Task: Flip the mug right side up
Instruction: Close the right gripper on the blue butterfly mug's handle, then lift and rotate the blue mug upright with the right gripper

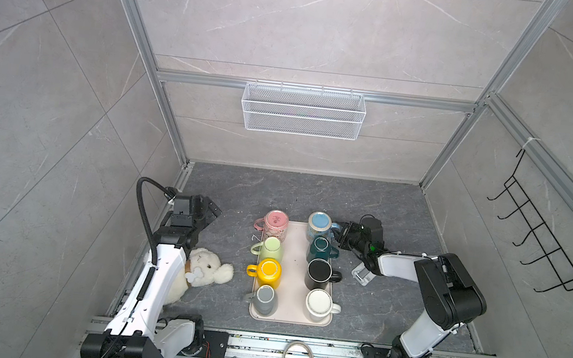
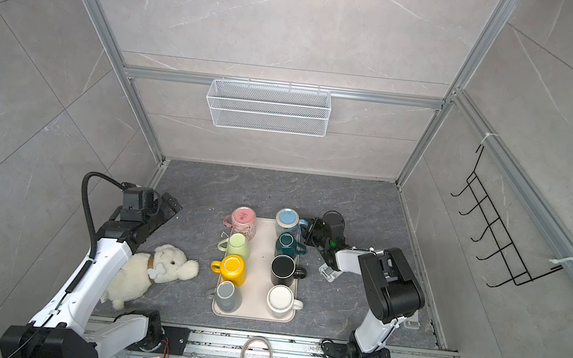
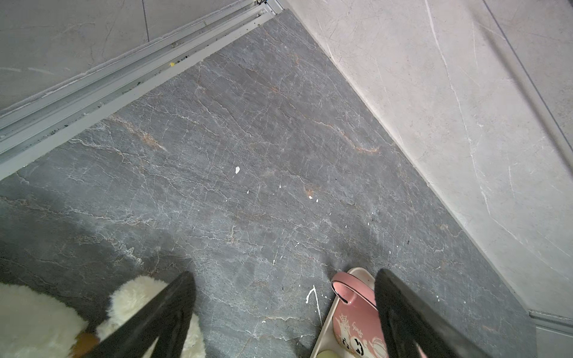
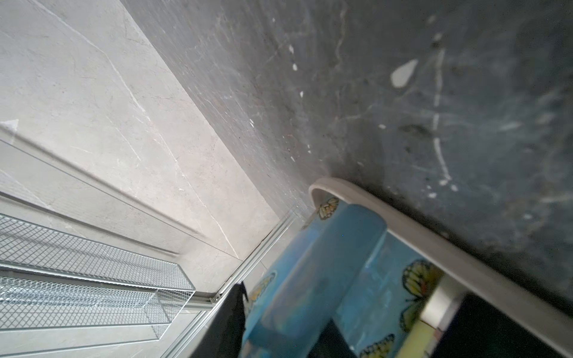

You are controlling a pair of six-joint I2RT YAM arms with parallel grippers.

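Note:
A beige tray (image 1: 294, 278) (image 2: 260, 275) holds several mugs in two rows, all bottom up. The blue butterfly mug (image 1: 319, 225) (image 2: 288, 220) stands at the tray's far right corner, handle pointing right. My right gripper (image 1: 339, 233) (image 2: 307, 230) is at that handle. In the right wrist view its black fingers (image 4: 235, 310) sit on either side of the blue handle (image 4: 325, 263), pressed against it. My left gripper (image 1: 211, 212) (image 2: 171, 207) (image 3: 286, 272) hovers open over bare floor left of the tray, near the pink mug (image 1: 276, 222) (image 3: 356, 322).
A white plush dog (image 1: 202, 272) lies left of the tray, under my left arm. A wire basket (image 1: 303, 111) hangs on the back wall and a black hook rack (image 1: 540, 232) on the right wall. A tape ring (image 1: 299, 341) lies on the front rail.

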